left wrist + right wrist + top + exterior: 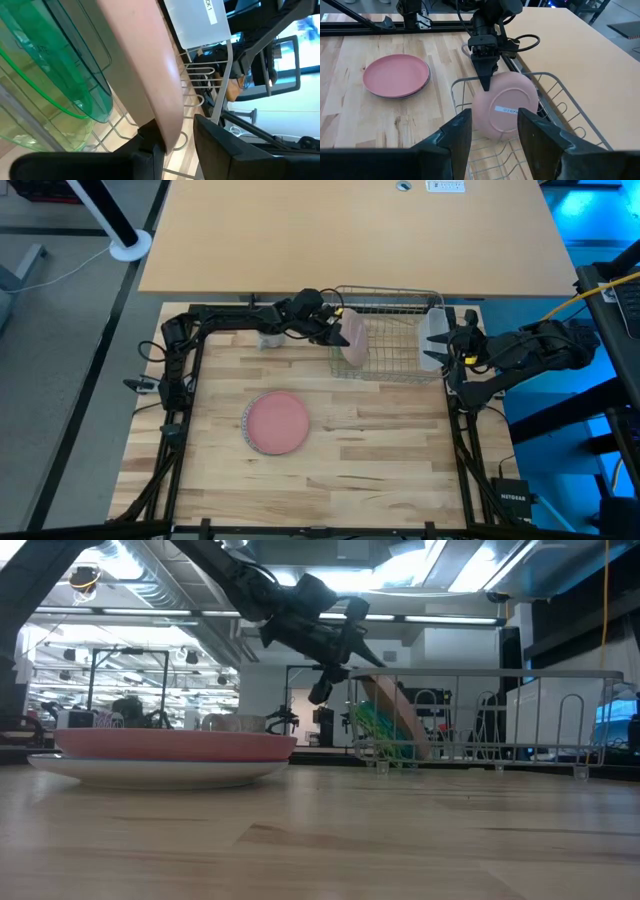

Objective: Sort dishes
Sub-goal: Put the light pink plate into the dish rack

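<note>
A pale pink plate [354, 340] stands tilted in the wire dish rack [400, 305], its lower rim down among the wires beside a green plate [55, 70]. My left gripper [336, 332] is at its upper rim, open, one finger on each side [172, 142]. A pink plate [277, 422] lies on a white plate [150, 773] in the middle of the table. A small grey cup [268, 340] stands by the left arm. My right gripper [432, 352] is open and empty at the rack's right end. My left gripper comes slanting down from the table's left and straddles the pale pink plate's upper rim [167, 135]. One finger [147, 150] lies close against the rim, and a gap shows before the other finger [220, 145]. I cannot tell whether it touches. The plate rests in the rack.
A translucent plastic tub [435, 328] stands at the rack's right end, next to my right gripper. A second, lighter table [350, 240] adjoins the far edge. Bare wood lies along the near half of the table around the stacked plates.
</note>
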### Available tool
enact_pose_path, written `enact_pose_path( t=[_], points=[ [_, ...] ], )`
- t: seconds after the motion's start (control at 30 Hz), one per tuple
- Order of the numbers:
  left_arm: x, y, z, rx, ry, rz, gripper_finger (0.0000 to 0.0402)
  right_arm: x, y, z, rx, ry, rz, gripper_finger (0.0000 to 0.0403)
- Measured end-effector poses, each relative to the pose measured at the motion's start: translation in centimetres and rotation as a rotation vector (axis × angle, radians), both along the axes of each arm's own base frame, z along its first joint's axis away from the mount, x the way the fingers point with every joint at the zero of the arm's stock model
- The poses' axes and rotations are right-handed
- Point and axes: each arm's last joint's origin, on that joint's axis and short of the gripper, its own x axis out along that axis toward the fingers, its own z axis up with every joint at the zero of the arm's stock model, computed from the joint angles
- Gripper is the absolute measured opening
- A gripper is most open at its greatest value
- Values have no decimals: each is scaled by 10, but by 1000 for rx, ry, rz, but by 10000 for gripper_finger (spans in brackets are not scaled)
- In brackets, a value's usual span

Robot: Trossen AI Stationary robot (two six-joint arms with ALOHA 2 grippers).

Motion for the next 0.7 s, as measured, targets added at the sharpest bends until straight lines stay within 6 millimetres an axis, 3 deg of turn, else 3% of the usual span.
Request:
enact_pose_path(
  t=[0.4,0.7],
  points=[
    [-23,41,1,-220,3,110,88,-2,0,-4,24,46,15,163],
    [-36,59,2,-270,-25,55,88,-3,0,-5,19,61,14,163]
  ],
)
